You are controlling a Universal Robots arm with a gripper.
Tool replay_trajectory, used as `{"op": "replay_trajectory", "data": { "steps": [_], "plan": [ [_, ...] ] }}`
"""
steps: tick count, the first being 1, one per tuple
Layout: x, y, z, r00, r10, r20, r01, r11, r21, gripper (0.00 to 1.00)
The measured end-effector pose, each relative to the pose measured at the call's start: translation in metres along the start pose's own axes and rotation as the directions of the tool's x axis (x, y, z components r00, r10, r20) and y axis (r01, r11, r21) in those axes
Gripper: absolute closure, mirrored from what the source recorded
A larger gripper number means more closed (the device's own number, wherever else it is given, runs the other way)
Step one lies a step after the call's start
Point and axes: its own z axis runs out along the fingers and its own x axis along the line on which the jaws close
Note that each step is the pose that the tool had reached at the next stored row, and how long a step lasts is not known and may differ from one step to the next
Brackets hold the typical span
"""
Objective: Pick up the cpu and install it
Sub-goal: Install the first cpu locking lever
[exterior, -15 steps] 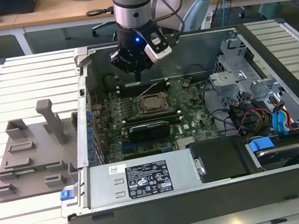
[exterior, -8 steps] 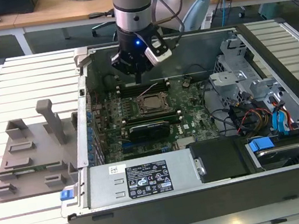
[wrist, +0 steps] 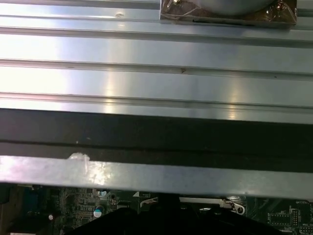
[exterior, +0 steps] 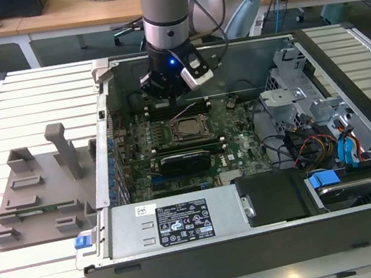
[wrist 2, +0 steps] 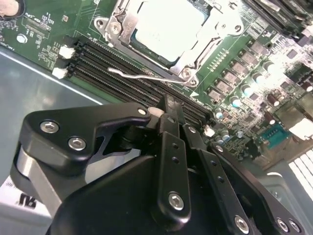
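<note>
Ext view, L to R: grey plastic fixture tray (exterior: 39, 197) w/ an upright post sits on the pale slatted metal bench (exterior: 24, 277), near its edge at the exterior view's left, just beside the open black-and-grey PC case (exterior: 258, 240). Case lies on its side on the bench, green motherboard (exterior: 244, 151) facing up inside. Arm comes down over the board's far edge, w/ the black gripper (exterior: 167, 92) hanging just above the black RAM slots (exterior: 177, 110). Just nearer the camera than those slots: the cpu (exterior: 187, 129), small flat square chip w/ silvery-grey top, sitting in the dark square socket frame (exterior: 185, 130) approx mid-board. Black rectangular heatsink (exterior: 185, 160) next, toward the case's near wall. Silver PSU box (exterior: 177, 221) runs along that near wall. Drive cage w/ blue tabs and coloured cables (exterior: 346, 149) fills the case end at the exterior view's right.

Second wrist view: gripper (wrist 2: 168, 115) fingers closed together, nothing between them, tips over the RAM slots (wrist 2: 122, 68). Cpu (wrist 2: 164, 27) lies seated flat in the socket frame (wrist 2: 188, 58), metal load plate around it, thin wire lever (wrist 2: 142, 75) raised, angled out from the frame over the slots. Cpu and gripper apart, no contact.

First wrist view: bench slats (wrist: 156, 54), the case's dark wall edge (wrist: 156, 137), a strip of motherboard (wrist: 73, 208).
</note>
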Motion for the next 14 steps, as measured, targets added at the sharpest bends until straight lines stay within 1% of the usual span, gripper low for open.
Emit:
{"op": "replay_trajectory", "data": {
  "steps": [4,12,13,14],
  "plan": [
    [-0.002,-0.0005,0.0042,0.9995,-0.032,-0.0032,0.032,0.9995,0.0008,0.89],
    [-0.014,-0.0016,0.0097,0.9995,-0.032,-0.0031,0.032,0.9995,0.0007,0.89],
    [-0.0171,-0.0019,0.011,0.9995,-0.032,-0.0032,0.032,0.9995,0.0008,0.89],
    [-0.0184,-0.002,0.0115,0.9995,-0.032,-0.0033,0.032,0.9995,0.0008,0.89]
  ]
}}
